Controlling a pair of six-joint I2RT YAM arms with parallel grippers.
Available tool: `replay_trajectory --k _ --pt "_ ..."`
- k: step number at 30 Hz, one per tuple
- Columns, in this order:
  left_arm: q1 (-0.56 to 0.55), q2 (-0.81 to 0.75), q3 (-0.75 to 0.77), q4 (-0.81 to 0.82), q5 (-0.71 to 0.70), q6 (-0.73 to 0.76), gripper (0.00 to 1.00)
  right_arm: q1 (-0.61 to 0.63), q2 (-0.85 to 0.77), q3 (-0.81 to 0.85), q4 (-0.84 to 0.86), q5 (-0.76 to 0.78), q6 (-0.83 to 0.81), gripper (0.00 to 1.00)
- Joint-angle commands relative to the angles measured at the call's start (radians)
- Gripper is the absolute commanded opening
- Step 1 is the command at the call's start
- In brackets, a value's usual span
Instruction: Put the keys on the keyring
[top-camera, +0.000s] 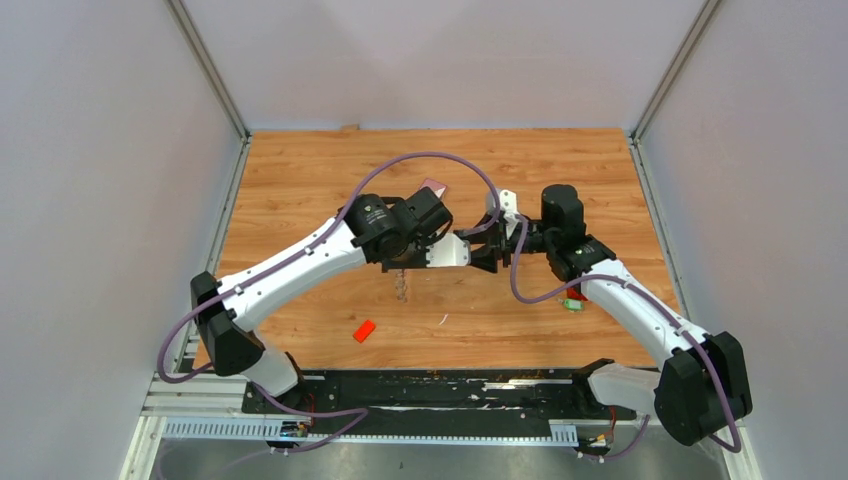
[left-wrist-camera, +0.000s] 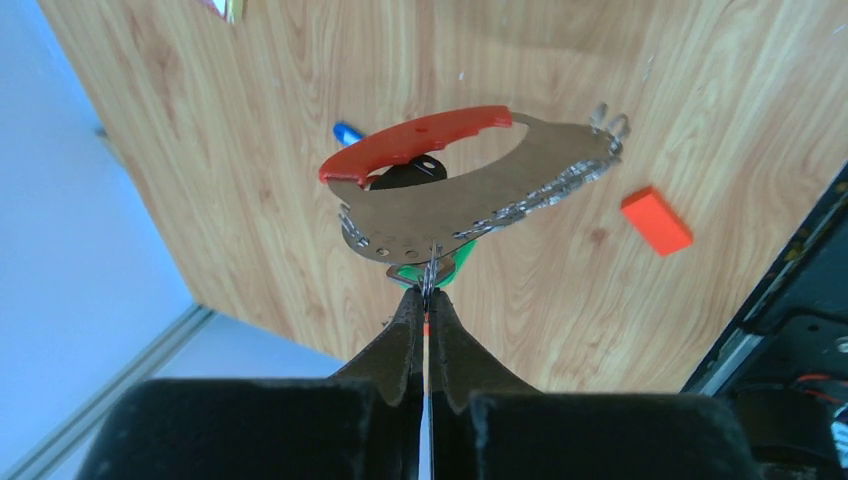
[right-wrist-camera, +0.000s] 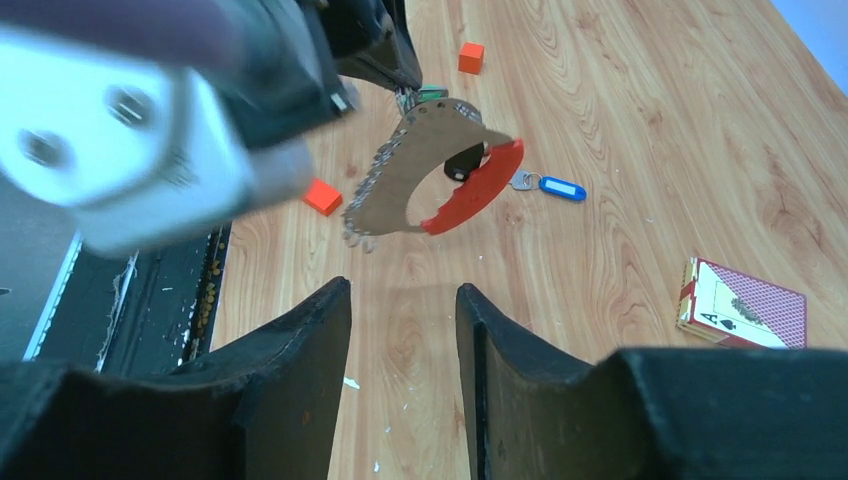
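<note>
My left gripper (left-wrist-camera: 427, 292) is shut on the thin metal ring at the edge of the keyring (left-wrist-camera: 470, 200) and holds it above the table. The bunch has a red curved strap (left-wrist-camera: 420, 140) and a grey jagged strip. A green tag (left-wrist-camera: 445, 270) sits right at the left fingertips. A black tag (left-wrist-camera: 405, 175) shows through the loop. The blue-tagged key (right-wrist-camera: 555, 187) lies flat on the wood. My right gripper (right-wrist-camera: 400, 290) is open and holds nothing. It faces the keyring (right-wrist-camera: 420, 180) from a short way off.
A flat orange block (top-camera: 364, 330) lies near the front edge, and an orange cube (right-wrist-camera: 471, 57) sits farther off. A card box (right-wrist-camera: 740, 305) rests on the wood. A small green-and-red item (top-camera: 573, 303) lies beside the right arm. The black base rail (top-camera: 420, 385) runs along the near edge.
</note>
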Motion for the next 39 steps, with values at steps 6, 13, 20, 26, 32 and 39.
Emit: replay_trajectory --k 6,13,20,26,32,39 --pt "0.038 -0.156 0.002 0.174 0.299 -0.021 0.00 -0.004 0.000 0.011 0.047 -0.129 0.013 0.41" --pt "0.039 -0.147 -0.012 0.218 0.399 -0.084 0.00 0.013 -0.033 0.011 0.155 -0.160 0.131 0.39" --pt "0.039 -0.123 -0.015 0.245 0.465 -0.125 0.00 0.060 -0.045 0.034 0.169 -0.114 0.157 0.34" --pt "0.039 -0.105 -0.012 0.241 0.478 -0.131 0.00 0.087 -0.017 0.052 0.166 -0.087 0.155 0.32" --pt "0.039 -0.104 -0.012 0.242 0.486 -0.135 0.00 0.108 0.004 0.066 0.149 -0.058 0.141 0.29" --pt "0.039 -0.108 -0.013 0.241 0.505 -0.137 0.00 0.121 0.027 0.073 0.141 -0.041 0.130 0.24"
